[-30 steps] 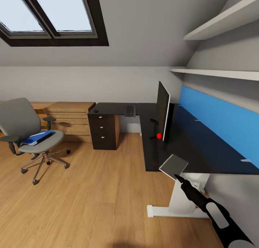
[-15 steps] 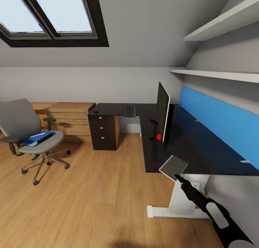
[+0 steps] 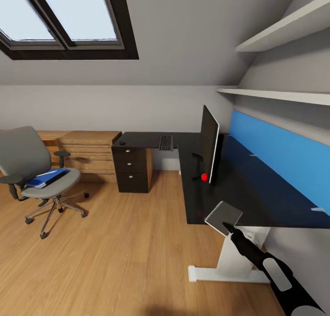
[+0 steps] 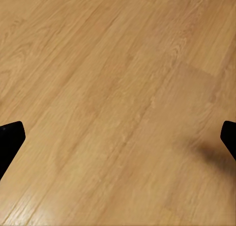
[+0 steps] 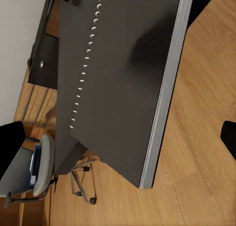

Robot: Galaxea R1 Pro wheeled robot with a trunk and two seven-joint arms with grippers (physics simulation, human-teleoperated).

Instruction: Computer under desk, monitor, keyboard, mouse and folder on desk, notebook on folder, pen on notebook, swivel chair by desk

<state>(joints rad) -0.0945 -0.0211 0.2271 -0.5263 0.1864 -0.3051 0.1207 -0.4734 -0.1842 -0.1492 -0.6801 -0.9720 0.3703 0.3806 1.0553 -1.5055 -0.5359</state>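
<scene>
In the head view I am looking along the L-shaped desk (image 3: 256,192). Its black tabletop is running off to the right against the blue back panel (image 3: 284,151), and its near edge is ending above the white pedestal leg (image 3: 231,261). The monitor (image 3: 209,144) is standing edge-on to me on the tabletop, near the inner corner. The keyboard (image 3: 165,142) is lying on the far wing, apart from it and near that wing's front edge. The swivel chair (image 3: 23,155) is sitting well apart from the desk at the left, with the folder (image 3: 46,177) lying on its seat. Open wood floor (image 3: 114,252) is stretching between the chair and the black drawers (image 3: 130,167), giving me wide room to roll. My right gripper (image 3: 228,225) is reaching up to the tabletop's near edge, and the grey notebook (image 3: 223,216) is sitting tilted at its tip, overlapping that edge.

In the left wrist view, the left gripper (image 4: 119,140) is hanging over bare floor (image 4: 98,88), and its fingers (image 4: 10,142) are spread wide with nothing between them.

In the right wrist view, the notebook (image 5: 123,78) is spanning across in front of the right gripper (image 5: 119,142), showing its row of binding holes and one pale edge. The fingers (image 5: 10,147) are showing far apart, and I cannot tell whether they are pressing on it. Past the notebook's corner, the chair (image 5: 44,167) is standing on open floor (image 5: 206,113).
</scene>
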